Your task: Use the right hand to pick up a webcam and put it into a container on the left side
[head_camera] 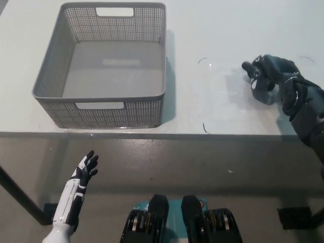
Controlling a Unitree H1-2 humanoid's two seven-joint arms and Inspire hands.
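Observation:
The webcam [251,68] is a small dark object with a greyish base, at the right of the white table [212,30]. My black right hand [279,76] is shut on it, fingers wrapped round its body, and only the dark end sticks out to the left. Whether it touches the table I cannot tell. The grey perforated basket [98,98] stands at the table's left with nothing in it. My white left hand [85,171] rests open at the lower left, below the table's front edge.
The table's front edge [167,133] runs across the middle of the picture, with floor below it. Thin dark curved marks [202,59] lie on the table between the basket and my right hand.

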